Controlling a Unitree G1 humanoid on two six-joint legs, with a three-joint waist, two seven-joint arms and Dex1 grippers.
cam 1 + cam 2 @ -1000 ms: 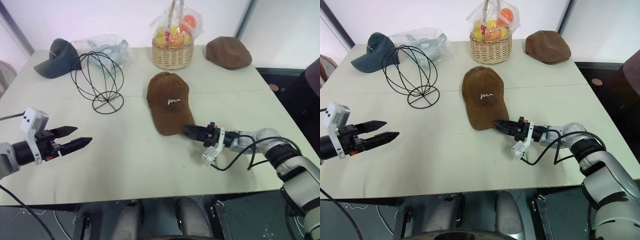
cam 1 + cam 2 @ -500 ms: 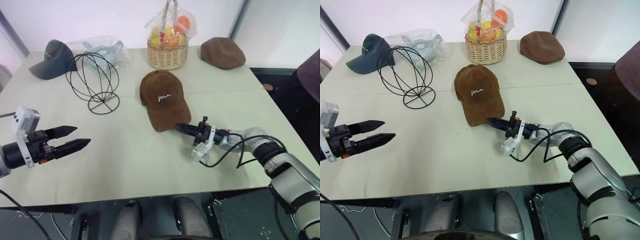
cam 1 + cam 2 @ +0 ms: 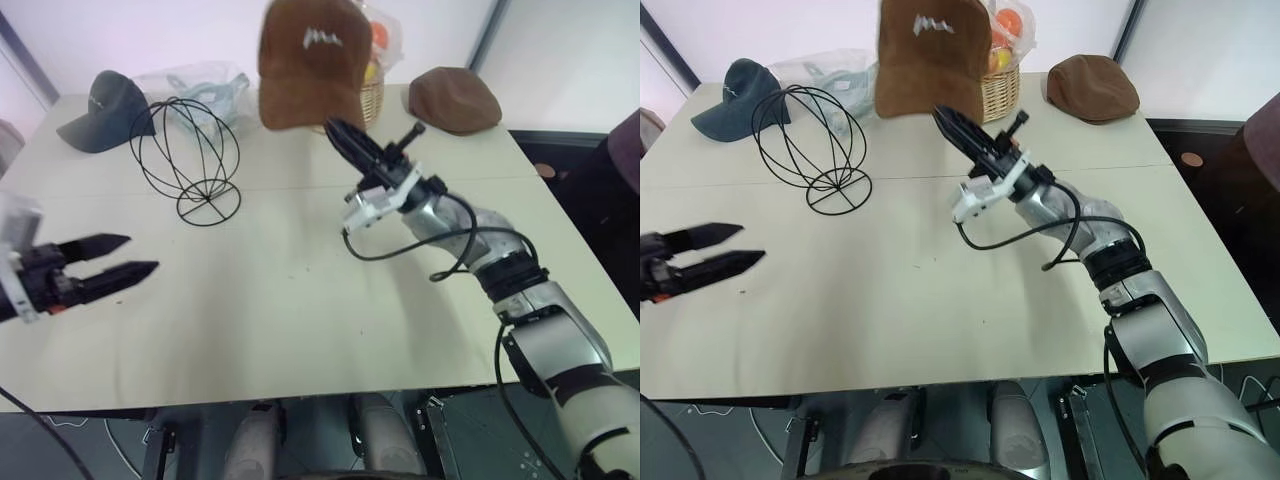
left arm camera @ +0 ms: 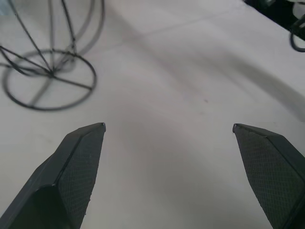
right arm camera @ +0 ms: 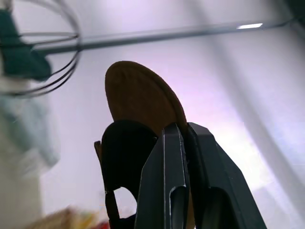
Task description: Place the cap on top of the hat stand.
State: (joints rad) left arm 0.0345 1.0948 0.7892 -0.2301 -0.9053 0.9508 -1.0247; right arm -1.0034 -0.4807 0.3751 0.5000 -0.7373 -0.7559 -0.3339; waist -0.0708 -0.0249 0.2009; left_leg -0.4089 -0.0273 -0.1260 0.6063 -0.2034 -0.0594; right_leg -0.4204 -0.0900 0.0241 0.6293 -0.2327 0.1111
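Note:
The brown cap (image 3: 308, 62) with white script on its front hangs in the air above the table's middle back, brim down. My right gripper (image 3: 334, 130) is shut on the brim's edge, fingers pointing up and to the left; in the right wrist view the brim (image 5: 140, 100) shows pinched between them. The black wire hat stand (image 3: 188, 160) stands on the table to the left of the cap, bare. My left gripper (image 3: 140, 256) hovers open at the left front of the table, with the stand's ring base (image 4: 45, 78) ahead of it.
A dark grey cap (image 3: 108, 110) and a clear plastic bag (image 3: 200, 85) lie at the back left. A wicker basket of fruit (image 3: 998, 70) stands behind the lifted cap, a plain brown flat cap (image 3: 455, 98) at the back right.
My right gripper has lifted the cap off the table, swinging it up and to the left with the fingers tilting upward. The left gripper has risen a little.

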